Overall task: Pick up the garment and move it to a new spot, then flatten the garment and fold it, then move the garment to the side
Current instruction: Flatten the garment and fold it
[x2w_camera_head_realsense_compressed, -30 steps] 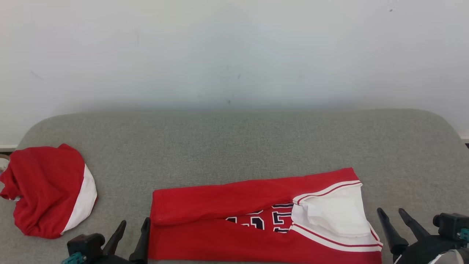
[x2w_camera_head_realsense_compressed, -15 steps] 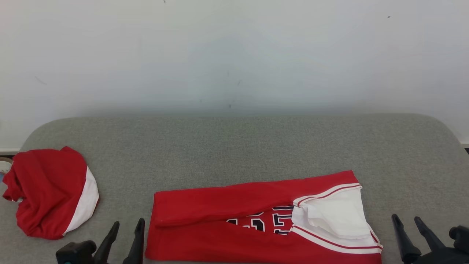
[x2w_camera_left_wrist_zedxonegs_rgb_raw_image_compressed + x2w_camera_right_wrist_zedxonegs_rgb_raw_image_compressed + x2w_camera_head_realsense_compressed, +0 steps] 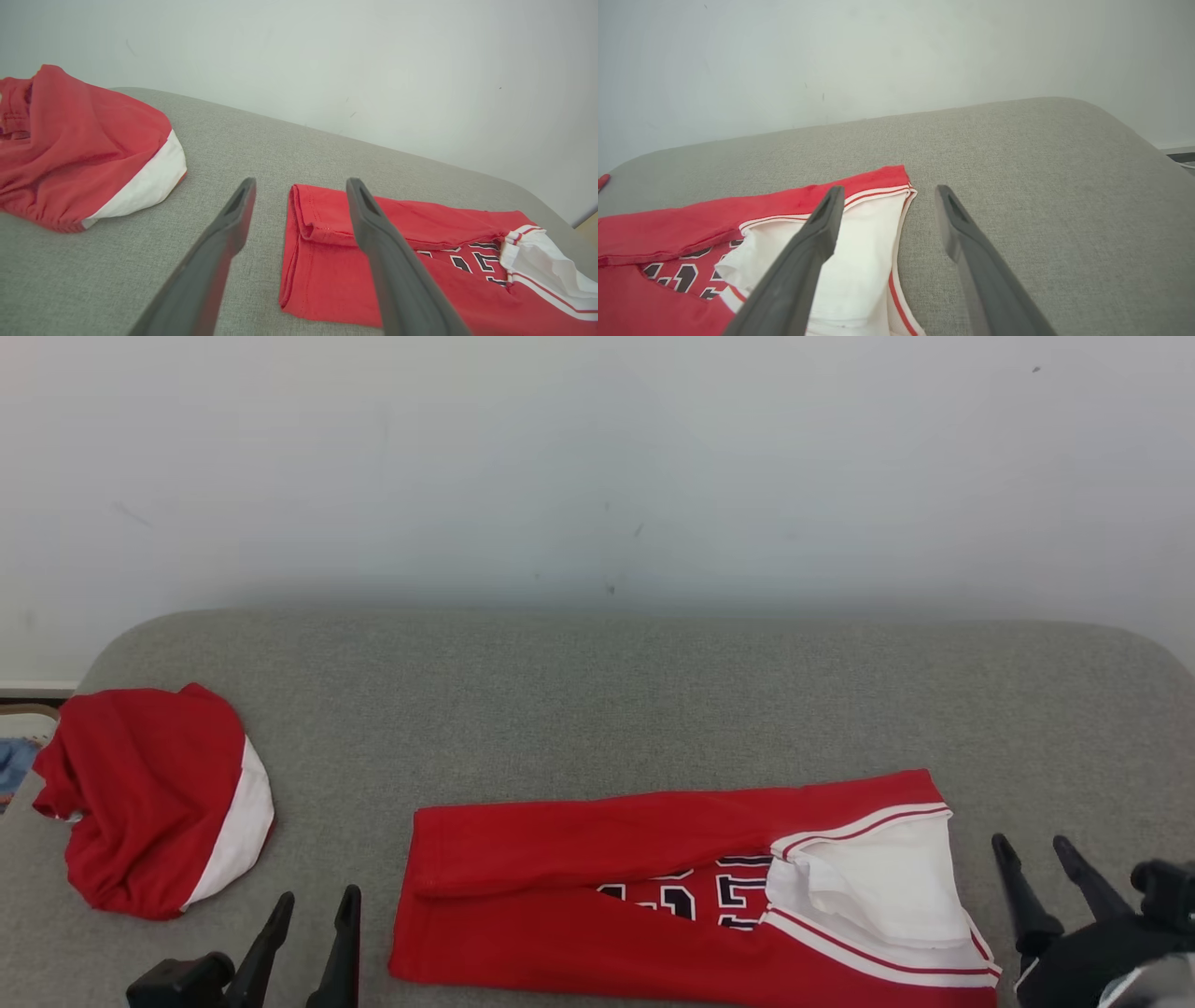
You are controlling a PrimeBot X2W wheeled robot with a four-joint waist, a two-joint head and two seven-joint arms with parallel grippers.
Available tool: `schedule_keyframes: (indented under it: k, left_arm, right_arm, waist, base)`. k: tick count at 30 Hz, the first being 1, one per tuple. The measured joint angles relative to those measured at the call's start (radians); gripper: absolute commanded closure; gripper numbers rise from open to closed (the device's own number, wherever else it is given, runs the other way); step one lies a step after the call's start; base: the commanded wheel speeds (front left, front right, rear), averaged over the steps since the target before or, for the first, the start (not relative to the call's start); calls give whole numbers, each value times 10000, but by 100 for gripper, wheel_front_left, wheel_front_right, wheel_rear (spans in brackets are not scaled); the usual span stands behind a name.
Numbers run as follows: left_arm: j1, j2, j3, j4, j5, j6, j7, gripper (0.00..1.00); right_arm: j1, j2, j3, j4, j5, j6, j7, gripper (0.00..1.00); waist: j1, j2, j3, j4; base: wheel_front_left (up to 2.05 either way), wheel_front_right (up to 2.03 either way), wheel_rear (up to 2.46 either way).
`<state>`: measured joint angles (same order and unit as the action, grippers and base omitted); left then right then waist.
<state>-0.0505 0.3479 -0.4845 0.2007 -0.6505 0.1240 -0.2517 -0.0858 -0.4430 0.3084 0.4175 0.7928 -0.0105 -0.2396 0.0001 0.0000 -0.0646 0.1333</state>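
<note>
Judged garment (image 3: 607, 859) light, limp, apt to unfold; best pinched at both short ends. Flanked by left gripper (image 3: 317, 893) and right gripper (image 3: 1030, 841), released, empty.

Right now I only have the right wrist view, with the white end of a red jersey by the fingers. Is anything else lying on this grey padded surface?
Observer: Yes. Another red and white garment lies bunched at the far left of the padded surface, apart from the jersey.
Operator: Where is the left gripper?
Observer: The left gripper is open and holds nothing. It sits just left of the jersey's left edge, between the two garments.
Operator: How does the jersey's left end look?
Observer: It is a straight edge, with an upper red flap folded down over the lower layer.
</note>
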Motion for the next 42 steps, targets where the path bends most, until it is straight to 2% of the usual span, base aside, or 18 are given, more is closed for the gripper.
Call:
schedule_keyframes:
  k: [4,12,26,27,28,29,30,42]
  left_arm:
    - [46,-159,0,-190,115,2,0,0]
    - [32,-303,71,-320,186,2,2,0]
    - [-177,-495,385,-447,366,2,48,0]
    - [-178,-506,401,-445,403,2,48,0]
    - [-179,-520,420,-445,485,2,48,0]
    - [-188,-545,439,-445,537,4,48,0]
    - [-219,-573,441,-445,537,4,52,0]
    - [-450,-757,502,-314,619,4,134,0]
  right_arm:
    - [-896,-90,184,585,-77,-42,527,0]
    - [-1699,75,832,2084,-113,-75,1975,0]
    - [-2732,397,1436,3614,-173,-201,3946,0]
    - [-2834,407,1432,3645,-157,-186,4056,8]
    - [-2942,430,1430,3705,-121,-159,4190,41]
    - [-3027,439,1453,3754,-113,-142,4322,41]
    - [-3095,437,1463,3814,-107,-61,4426,100]
    - [-3472,533,1325,4261,263,384,4957,100]
  waist:
    - [0,1,94,183]
    - [0,1,341,637]
    - [1,1,1062,997]
    - [0,0,1112,1009]
    - [0,0,1160,1018]
    - [0,0,1208,1025]
    - [0,0,1255,1030]
    - [0,0,1466,986]
  base:
    - [0,0,0]
    - [0,0,0]
    - [0,0,0]
    - [0,0,0]
    - [0,0,0]
    - [0,0,0]
    - [0,0,0]
    - [0,0,0]
